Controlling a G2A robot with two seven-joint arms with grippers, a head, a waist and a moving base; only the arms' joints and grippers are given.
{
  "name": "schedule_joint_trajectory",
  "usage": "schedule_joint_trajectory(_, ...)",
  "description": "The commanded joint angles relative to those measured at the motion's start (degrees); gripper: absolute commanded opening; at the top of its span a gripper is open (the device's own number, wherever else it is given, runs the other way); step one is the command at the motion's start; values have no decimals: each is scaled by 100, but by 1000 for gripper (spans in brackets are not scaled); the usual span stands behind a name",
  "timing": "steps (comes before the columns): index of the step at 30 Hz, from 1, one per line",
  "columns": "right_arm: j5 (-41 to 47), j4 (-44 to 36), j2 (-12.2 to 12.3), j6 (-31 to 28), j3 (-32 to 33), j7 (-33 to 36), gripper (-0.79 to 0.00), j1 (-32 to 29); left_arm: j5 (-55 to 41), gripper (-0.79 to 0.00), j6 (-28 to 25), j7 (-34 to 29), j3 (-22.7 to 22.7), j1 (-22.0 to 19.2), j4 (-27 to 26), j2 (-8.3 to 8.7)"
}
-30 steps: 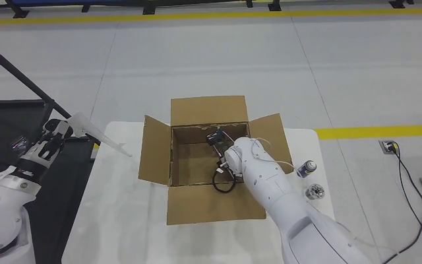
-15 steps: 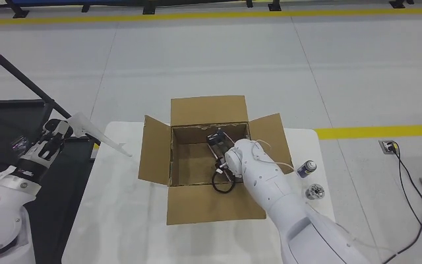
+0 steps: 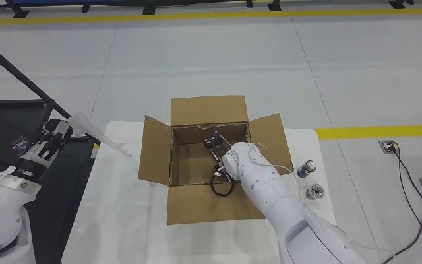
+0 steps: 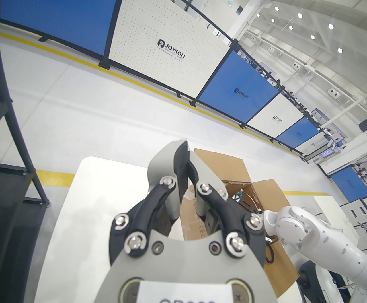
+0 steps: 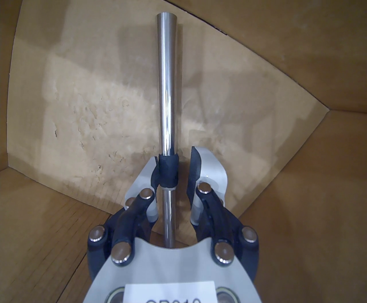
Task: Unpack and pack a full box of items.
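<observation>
Right gripper point(image 5: 175, 167) deep inside cardboard box point(image 5: 258, 57), jaws apart, not squeezing. Shiny metal rod point(image 5: 166, 86) sits between jaws. Its black band touches one jaw, gap to other jaw. Rod sticks out past jaw tips toward box wall, maybe resting on box floor. Left gripper point(image 4: 186, 167) well away from box, jaws pressed together, a thin see-through plastic piece hanging from them.

- Bright, even hall light from the ceiling lamps point(image 4: 291, 27).
- Inside the box point(image 5: 86, 86) it is dimmer, with soft shadows on the cardboard.
- Glare streaks the steel rod point(image 5: 167, 86) at my right gripper point(image 5: 175, 167).
- The wall panels point(image 4: 169, 54) bow toward the edges.
</observation>
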Motion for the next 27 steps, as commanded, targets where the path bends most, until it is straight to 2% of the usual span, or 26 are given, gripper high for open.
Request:
schedule_joint_trajectory(1,-35,2,-11,-43,-19,84,-529,4,0,-785,0,0,0,0,0,0)
schedule_joint_trajectory(12,-13,70,-28,-28,-3,133,-585,3,0,-785,0,0,0,0,0,0)
schedule_joint_trajectory(14,-13,70,-28,-28,-3,133,-653,3,0,-785,0,0,0,0,0,0)
schedule_joint_trajectory(16,-13,70,-28,-28,-3,133,-785,3,0,-785,0,0,0,0,0,0)
schedule_joint_trajectory(22,-13,70,-28,-28,-3,133,-785,3,0,-785,0,0,0,0,0,0)
schedule_joint_trajectory(27,342,151,73,-588,198,39,-785,168,0,-785,0,0,0,0,0,0)
